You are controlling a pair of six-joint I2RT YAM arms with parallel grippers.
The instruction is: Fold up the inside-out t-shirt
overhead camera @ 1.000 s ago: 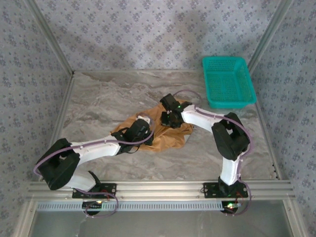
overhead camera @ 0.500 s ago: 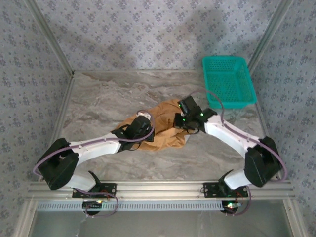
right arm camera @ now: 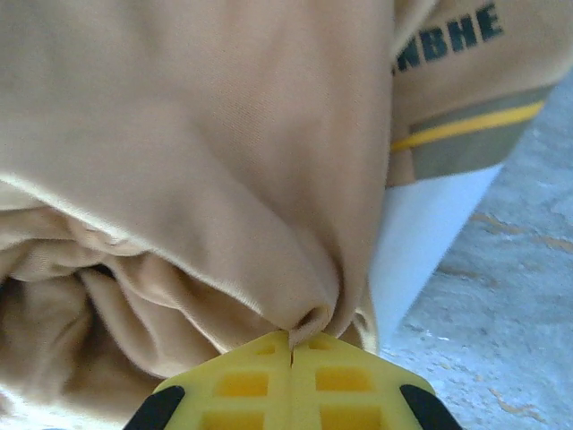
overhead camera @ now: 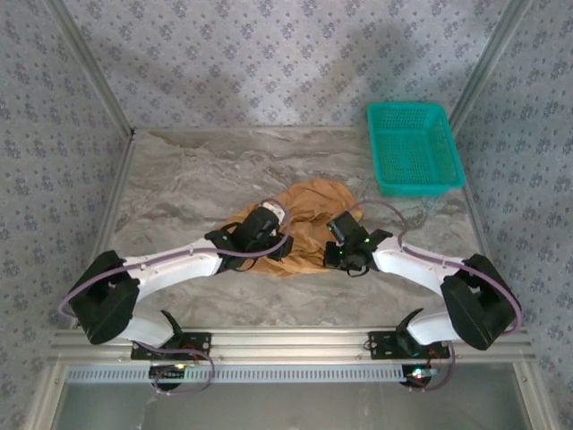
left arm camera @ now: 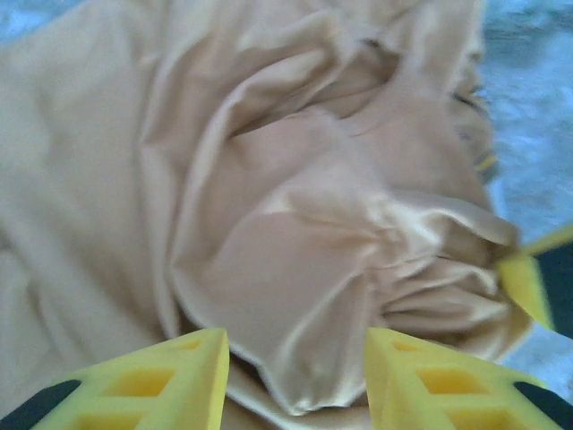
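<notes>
The inside-out t-shirt (overhead camera: 309, 210) lies crumpled in a heap at the middle of the bench (overhead camera: 192, 175), between the 2 arms.

The right end effector (right arm camera: 291, 345) is clenched on a small gathered fold of the cloth, right at its tips. The left end effector (left arm camera: 295, 358) is released, its fingers apart above the rumpled fabric.

**Risks:**
- A pinch that shallow could slip free under a firm pull.
- With nothing anchoring the other side, a pull would likely drag the whole bundle instead of spreading it.
- The left end effector, closing here, may catch several layers at once and lock in the creases.

**Count:**
- 1 t-shirt
- 1 printed label (right arm camera: 448, 40) with dark letters
- 1 teal basket (overhead camera: 414, 148) at the far right, well apart
- 2 end effectors
</notes>
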